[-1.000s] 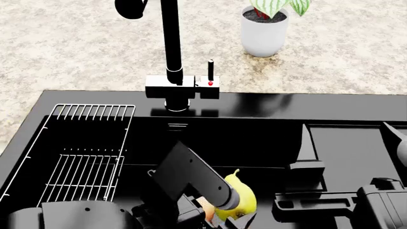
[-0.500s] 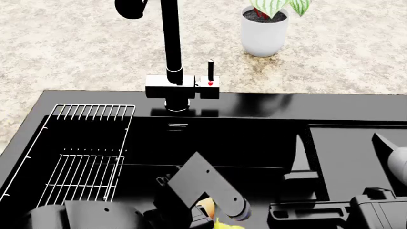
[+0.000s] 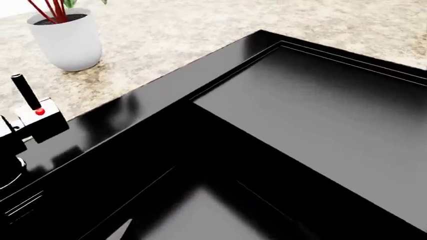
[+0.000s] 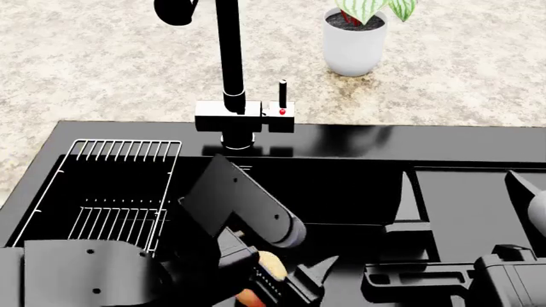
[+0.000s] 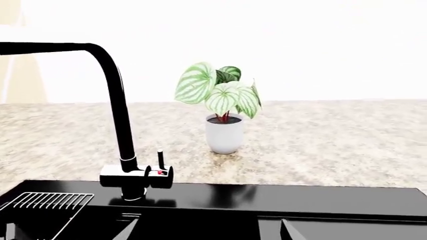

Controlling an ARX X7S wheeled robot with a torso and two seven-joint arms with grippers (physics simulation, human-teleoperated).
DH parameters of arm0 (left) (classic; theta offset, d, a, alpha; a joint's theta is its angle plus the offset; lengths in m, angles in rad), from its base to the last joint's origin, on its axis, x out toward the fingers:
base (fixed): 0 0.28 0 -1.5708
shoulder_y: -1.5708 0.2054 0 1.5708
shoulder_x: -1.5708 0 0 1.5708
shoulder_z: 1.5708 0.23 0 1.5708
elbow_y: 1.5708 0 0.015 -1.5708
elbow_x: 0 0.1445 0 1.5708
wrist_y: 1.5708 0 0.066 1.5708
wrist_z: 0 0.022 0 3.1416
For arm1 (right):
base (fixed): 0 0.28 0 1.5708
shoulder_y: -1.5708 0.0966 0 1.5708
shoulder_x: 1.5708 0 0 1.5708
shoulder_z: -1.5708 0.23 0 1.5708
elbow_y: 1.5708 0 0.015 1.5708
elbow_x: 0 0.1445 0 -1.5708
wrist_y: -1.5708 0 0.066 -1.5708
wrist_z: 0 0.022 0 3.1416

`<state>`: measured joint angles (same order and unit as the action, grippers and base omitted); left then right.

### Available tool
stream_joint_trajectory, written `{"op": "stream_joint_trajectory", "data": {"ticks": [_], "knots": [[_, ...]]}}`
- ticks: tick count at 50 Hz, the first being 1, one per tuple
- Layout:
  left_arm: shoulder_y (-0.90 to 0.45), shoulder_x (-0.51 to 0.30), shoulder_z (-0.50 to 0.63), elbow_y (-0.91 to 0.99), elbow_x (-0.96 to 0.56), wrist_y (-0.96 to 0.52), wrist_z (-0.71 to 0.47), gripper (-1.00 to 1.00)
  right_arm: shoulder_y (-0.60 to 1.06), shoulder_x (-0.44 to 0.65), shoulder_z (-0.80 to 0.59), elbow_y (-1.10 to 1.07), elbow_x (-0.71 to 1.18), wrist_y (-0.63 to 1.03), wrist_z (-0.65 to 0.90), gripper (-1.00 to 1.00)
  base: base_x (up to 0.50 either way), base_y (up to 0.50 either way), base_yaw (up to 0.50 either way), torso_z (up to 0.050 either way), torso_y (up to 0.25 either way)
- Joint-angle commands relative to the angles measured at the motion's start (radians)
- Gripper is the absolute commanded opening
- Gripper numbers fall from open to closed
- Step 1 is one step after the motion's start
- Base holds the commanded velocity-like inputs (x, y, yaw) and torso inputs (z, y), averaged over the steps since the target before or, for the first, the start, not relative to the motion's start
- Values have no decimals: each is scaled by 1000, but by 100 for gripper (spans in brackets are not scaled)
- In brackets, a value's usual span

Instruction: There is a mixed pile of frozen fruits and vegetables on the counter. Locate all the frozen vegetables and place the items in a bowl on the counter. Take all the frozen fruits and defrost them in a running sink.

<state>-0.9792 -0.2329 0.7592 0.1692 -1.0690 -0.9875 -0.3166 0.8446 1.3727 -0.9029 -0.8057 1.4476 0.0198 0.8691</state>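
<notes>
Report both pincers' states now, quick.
Left pincer: cannot be told; a red-and-yellow fruit is at it.
Right pincer: open and empty.

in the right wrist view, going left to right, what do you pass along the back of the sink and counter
wire rack → faucet → handle with the red dot → white plant pot

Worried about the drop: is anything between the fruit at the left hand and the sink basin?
Nothing visible. The fruit at the left hand is already over the open sink; the wire rack sits off to one side.
</notes>
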Motion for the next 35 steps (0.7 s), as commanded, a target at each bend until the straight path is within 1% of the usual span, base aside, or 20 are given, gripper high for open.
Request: {"op": "stream_joint_trajectory", "data": {"ticks": [1, 4, 10, 12, 17, 20, 25, 28, 30, 32, 35], "knots": [[-3, -66, -110, 138, -100, -18, -100, 100, 12, -5, 11, 3, -8, 7, 10, 100, 0, 0, 0, 0, 0], [29, -94, -121, 182, -93, 4, -108, 100, 15, -2, 12, -4, -7, 18, 9, 100, 0, 0, 0, 0, 0], [58, -130, -173, 201, -122, 28, -131, 100, 15, -1, 13, 6, -10, 21, 7, 100, 0, 0, 0, 0, 0], [69, -143, -182, 214, -101, 45, -148, 100, 9, 0, 11, 11, -13, 14, 4, 100, 0, 0, 0, 0, 0], [113, -187, -238, 266, -107, 88, -180, 100, 8, -17, 4, 8, -29, 36, 3, 100, 0, 0, 0, 0, 0], [136, -204, -295, 283, -136, 109, -234, 100, 10, -32, 2, 19, -44, 46, 5, 100, 0, 0, 0, 0, 0], [133, -242, -343, 325, -159, 109, -295, 100, 8, -37, 5, 37, -47, 35, -4, 100, 0, 0, 0, 0, 0], [139, -268, -405, 330, -220, 117, -341, 100, 12, -40, 4, 43, -70, 54, 7, 100, 0, 0, 0, 0, 0], [154, -301, -429, 337, -221, 125, -342, 100, 18, -53, 5, 54, -67, 60, -4, 100, 0, 0, 0, 0, 0], [148, -319, -448, 342, -241, 119, -361, 100, 23, -53, 12, 59, -57, 49, -6, 100, 0, 0, 0, 0, 0], [150, -331, -444, 364, -230, 112, -376, 100, 33, -67, 12, 71, -47, 63, -32, 100, 0, 0, 0, 0, 0]]}}
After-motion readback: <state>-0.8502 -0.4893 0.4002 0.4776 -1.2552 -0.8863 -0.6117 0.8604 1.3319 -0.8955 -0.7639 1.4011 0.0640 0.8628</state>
